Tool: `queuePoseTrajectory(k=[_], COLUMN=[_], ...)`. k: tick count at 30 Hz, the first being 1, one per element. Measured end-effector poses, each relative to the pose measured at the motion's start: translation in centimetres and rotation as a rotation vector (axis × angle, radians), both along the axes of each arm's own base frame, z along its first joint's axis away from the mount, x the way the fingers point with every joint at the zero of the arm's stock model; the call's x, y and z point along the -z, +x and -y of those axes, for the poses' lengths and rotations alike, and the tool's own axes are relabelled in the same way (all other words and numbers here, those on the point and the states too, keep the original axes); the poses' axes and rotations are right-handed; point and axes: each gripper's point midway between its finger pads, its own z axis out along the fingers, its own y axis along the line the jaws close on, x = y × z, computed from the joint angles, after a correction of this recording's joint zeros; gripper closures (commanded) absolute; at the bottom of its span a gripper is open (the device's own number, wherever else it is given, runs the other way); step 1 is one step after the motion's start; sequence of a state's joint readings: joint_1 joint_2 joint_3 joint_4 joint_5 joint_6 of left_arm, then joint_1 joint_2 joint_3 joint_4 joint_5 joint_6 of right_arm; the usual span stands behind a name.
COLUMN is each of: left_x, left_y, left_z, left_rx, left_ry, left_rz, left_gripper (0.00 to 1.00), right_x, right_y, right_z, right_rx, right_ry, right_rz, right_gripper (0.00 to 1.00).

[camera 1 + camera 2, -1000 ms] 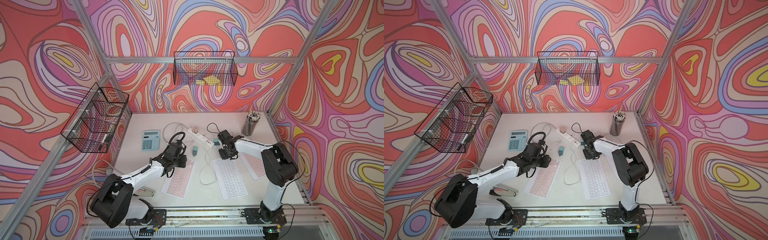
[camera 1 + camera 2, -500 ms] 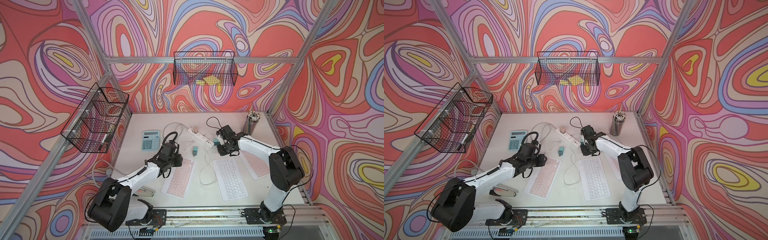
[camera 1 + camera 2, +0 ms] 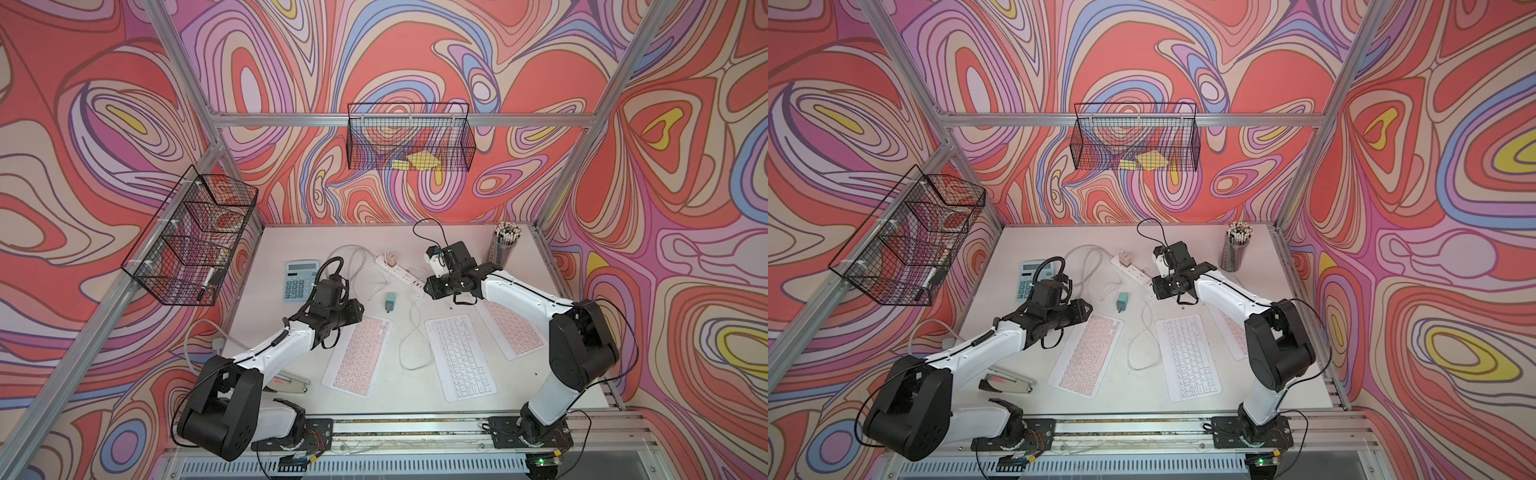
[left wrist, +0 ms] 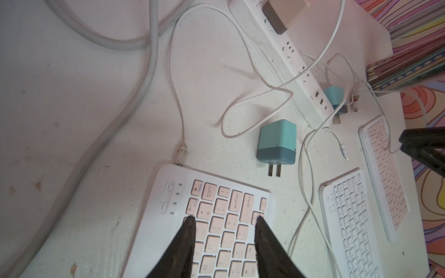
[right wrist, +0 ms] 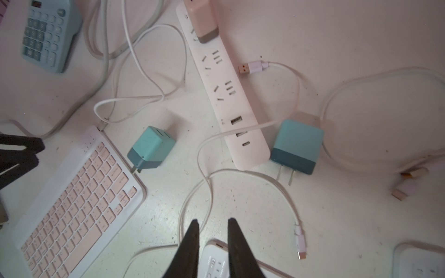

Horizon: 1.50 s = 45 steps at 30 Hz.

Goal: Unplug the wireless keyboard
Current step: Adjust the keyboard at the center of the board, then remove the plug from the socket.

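Table [image 3: 286, 241], matt white and scuffed, bore the clutter. Wireless keyboard [image 4: 224, 211], a slim rounded slab with pink keys, lay under my left gripper [image 4: 224, 219], fingers narrowly apart and empty; I judged it poised to pin the board. Right gripper [image 5: 213, 221] hung likewise narrow, empty. Thin white cable [image 4: 175, 96] met the keyboard's corner at a small plug [image 4: 181, 155].

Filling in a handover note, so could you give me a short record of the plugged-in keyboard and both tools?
plugged keyboard: pink keyboard nearest the left arm, white cable in its corner
left tool: open, empty, over that keyboard's keys
right tool: open, empty, by the white keyboard edge
power strip: pink charger plugged in
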<state>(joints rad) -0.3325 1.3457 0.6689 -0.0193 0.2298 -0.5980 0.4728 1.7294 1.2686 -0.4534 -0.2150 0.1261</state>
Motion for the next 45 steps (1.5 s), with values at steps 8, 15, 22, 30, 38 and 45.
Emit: queuePoseTrajectory(k=[8,15,22,30,38,45], left_x=[-1.6,-1.8,-0.3,0.9,2.3,2.9], left_y=[4.5,8.8,11.9,13.2,13.5,13.7], left_z=[1.1,2.6,3.8,4.6,5.0,5.1], left_rx=[0.007,0.027,0.048,0.059,0.054,0.048], left_ry=[-0.066,-0.090,-0.118,-0.140,-0.154,-0.175], left_rz=[0.024,0.022,-0.010,-0.036,-0.073,-0.088], left_gripper=[0.57,0.58,0.58,0.58,0.58,0.58], right_x=[0.8,3.1,3.9,5.2,5.2,5.7], right_y=[4.0,6.4,10.1,13.4,14.9,15.1], right_z=[-3.6,-5.7,-7.7,-8.2,-8.8,-9.0], right_rx=[-0.061,-0.107,-0.151,-0.165,-0.200,-0.216], right_ry=[0.087,0.115,0.107,0.073,0.075,0.079], right_rz=[0.044,0.046,0.098,0.129,0.146,0.148], right_gripper=[0.71,0.67,0.64,0.60,0.63,0.71])
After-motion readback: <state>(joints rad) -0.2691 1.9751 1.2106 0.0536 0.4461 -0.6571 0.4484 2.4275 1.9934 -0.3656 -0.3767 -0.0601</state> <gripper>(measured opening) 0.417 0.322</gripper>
